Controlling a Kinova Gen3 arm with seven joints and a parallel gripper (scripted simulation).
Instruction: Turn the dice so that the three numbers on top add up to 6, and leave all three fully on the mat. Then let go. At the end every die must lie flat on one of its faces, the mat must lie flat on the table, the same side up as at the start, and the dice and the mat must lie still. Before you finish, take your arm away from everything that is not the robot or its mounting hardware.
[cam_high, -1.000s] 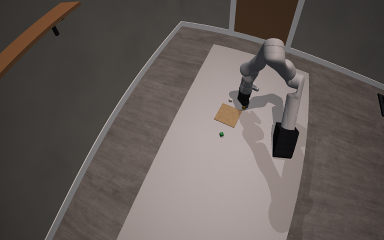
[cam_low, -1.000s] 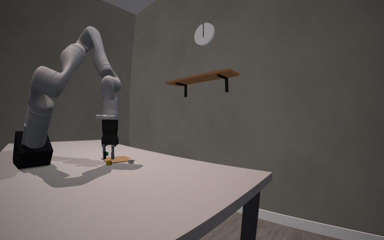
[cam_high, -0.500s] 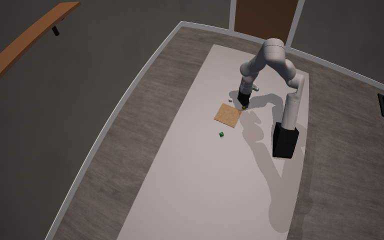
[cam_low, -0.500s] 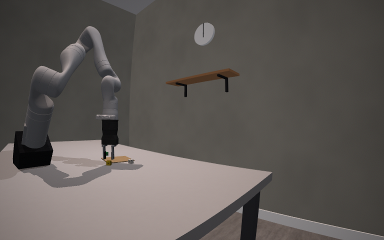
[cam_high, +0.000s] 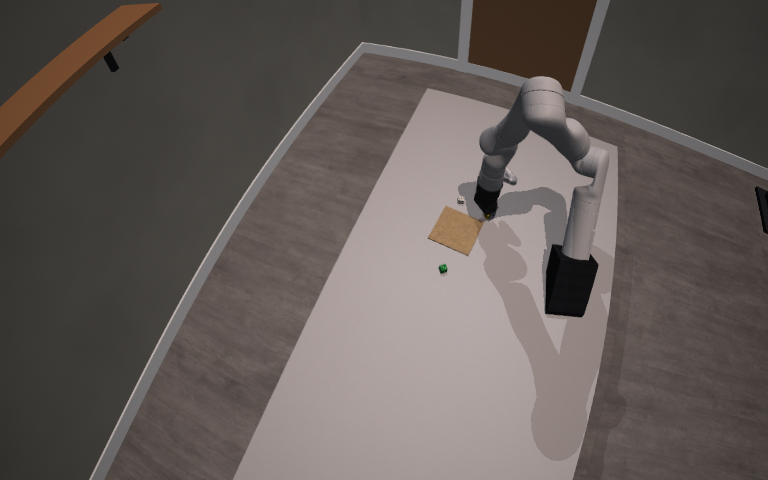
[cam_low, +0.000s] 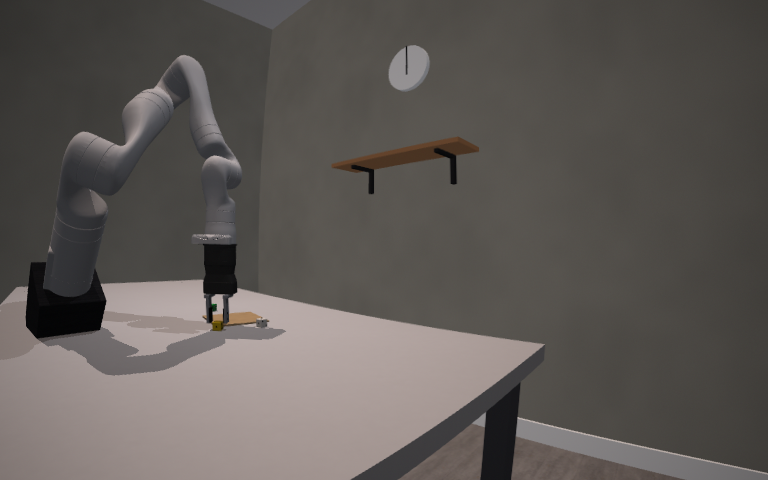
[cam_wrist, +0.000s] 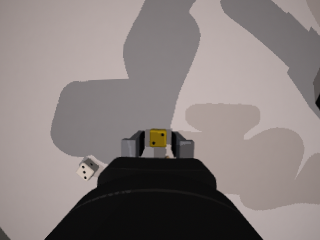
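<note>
Presently the step in hand is the approach to the first die. The black two-finger hand (cam_low: 217, 319) hangs upright and low over the pale grey bench (cam_high: 396, 350). Its fingers stand part-way open and hold nothing.

The small yellow plastic die (cam_wrist: 158, 138) lies directly beneath the hand, framed in the gap between the fingers in the wrist view. It rests on the bench just beside a corner of the square tan cork mat (cam_high: 455, 230), not on it. Whether the fingertips are level with its sides or just above them cannot be told.

The small white die (cam_wrist: 86, 170) lies on the bench near the hand, to one side, off the mat and close to its edge. The small green die (cam_high: 442, 268) lies well apart from the hand, beyond the opposite edge of the mat. No die is on the mat, so the task is judged to be at an early stage. The top face of the yellow die shows two pips.

The next move calls for settling the fingers squarely about the yellow die and closing on two opposite faces. It must then be lifted, turned to the needed face and set flat on the mat. A corner-on grip would risk the die twisting out.
</note>
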